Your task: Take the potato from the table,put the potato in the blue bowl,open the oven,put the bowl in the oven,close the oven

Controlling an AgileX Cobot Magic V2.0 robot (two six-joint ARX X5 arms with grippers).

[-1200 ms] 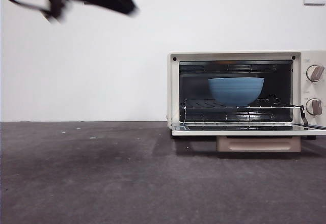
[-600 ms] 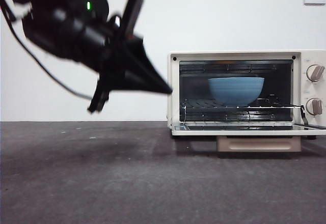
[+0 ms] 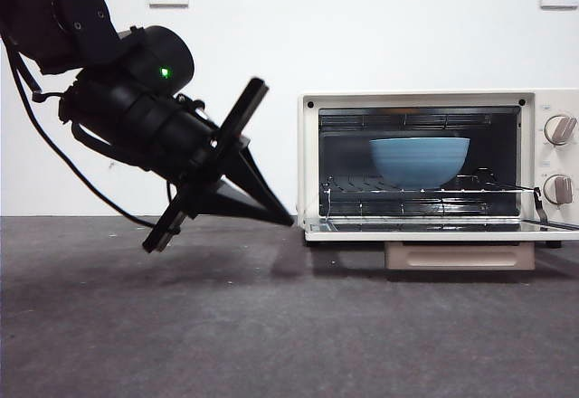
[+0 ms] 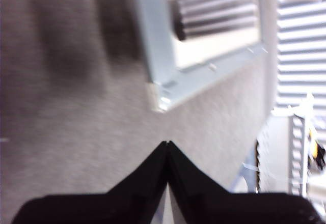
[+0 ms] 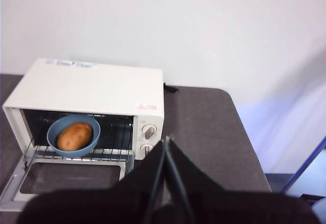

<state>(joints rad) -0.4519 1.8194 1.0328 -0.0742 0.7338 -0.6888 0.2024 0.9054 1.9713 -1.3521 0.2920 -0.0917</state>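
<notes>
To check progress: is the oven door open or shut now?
Open. The oven door lies flat in front, and the bowl sits on the rack inside.

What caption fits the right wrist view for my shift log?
Potato sits in the blue bowl on the open oven's rack, door still down, right gripper shut and high above the table.

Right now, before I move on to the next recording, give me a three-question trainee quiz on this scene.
1. True or false: the oven door is shut.
2. What lies in the blue bowl?
3. Which gripper is down near the open door's corner? A) left B) right

Key:
1. False; it lies open and flat.
2. The potato; the bowl sits on the oven rack.
3. A; the left gripper, jaws together, is beside the door, while the right gripper waits high above.
</notes>
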